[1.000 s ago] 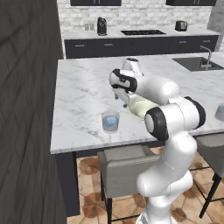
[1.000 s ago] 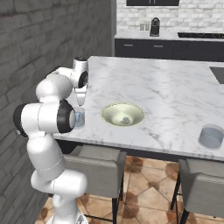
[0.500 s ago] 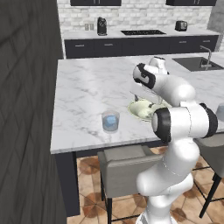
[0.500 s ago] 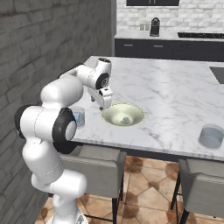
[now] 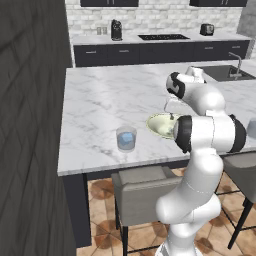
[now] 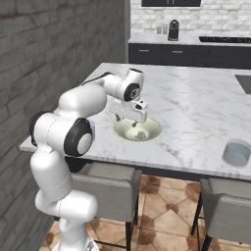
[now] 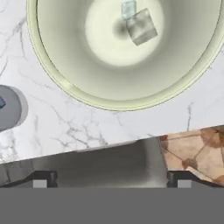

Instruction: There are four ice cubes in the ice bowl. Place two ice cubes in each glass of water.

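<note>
The yellow-green ice bowl [image 5: 154, 125] [image 6: 153, 128] sits near the counter's front edge. Two ice cubes lie in the ice bowl [image 7: 65, 52], a pale blue one [image 7: 128, 8] beside a greyer one [image 7: 141, 27]; one cube [image 6: 140, 134] can be made out from the right base. My gripper [image 6: 127, 121] [image 5: 171, 114] hangs open just above the bowl, its fingertips [image 7: 40, 179] wide apart with nothing between them. One glass of water [image 5: 126, 138] [image 7: 6, 107] stands left of the bowl with blue ice in it. The other glass [image 6: 237, 153] [image 5: 252, 127] stands far to the right.
Grey chairs [image 5: 145, 192] [image 6: 108, 181] are tucked under the counter's front edge, over a tiled floor. A sink [image 5: 227, 72] is set into the far right of the counter. A dark brick wall runs along the left side.
My arm has swung away from the left glass toward the bowl and now hovers over it. The gripper has stayed open throughout.
</note>
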Tool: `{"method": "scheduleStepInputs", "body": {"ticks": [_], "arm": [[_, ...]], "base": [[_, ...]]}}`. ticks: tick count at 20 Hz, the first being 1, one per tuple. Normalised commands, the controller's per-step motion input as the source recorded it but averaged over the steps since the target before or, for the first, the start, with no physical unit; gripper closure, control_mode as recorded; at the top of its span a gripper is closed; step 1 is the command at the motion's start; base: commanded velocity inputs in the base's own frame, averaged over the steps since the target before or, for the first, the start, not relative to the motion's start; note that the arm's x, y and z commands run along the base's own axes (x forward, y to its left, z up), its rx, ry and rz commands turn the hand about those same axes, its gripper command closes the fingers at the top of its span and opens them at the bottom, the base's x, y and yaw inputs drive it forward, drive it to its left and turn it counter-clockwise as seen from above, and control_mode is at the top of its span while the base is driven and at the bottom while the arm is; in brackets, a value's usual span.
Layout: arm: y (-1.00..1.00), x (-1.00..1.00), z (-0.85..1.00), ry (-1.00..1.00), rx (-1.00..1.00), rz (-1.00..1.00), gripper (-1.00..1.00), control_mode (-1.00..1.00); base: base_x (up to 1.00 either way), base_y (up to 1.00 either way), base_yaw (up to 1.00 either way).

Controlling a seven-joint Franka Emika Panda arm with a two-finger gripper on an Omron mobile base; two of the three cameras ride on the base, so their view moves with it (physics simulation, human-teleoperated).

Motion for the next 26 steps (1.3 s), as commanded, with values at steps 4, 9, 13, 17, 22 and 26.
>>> {"method": "scheduleStepInputs", "body": {"ticks": [4, 9, 13, 17, 22, 26], "arm": [[-0.1, 0.13, -0.35, -0.05, -0.1, 0.45, -1.0, -1.0], [0.0, 0.15, -0.42, -0.21, -0.11, 0.3, -1.0, -1.0], [0.0, 0.27, -0.39, -0.15, -0.06, 0.2, -1.0, -1.0], [-0.06, 0.22, -0.26, -0.02, -0.09, 0.11, -1.0, -1.0], [-0.22, 0.28, -0.17, 0.0, -0.08, 0.04, -1.0, -1.0], [-0.03, 0.1, -0.08, 0.0, -0.06, 0.01, -1.0, -1.0]], "base": [[0.0, 0.0, 0.0], [0.0, 0.0, 0.0], [0.0, 0.0, 0.0], [0.0, 0.0, 0.0], [0.0, 0.0, 0.0], [0.0, 0.0, 0.0]]}}
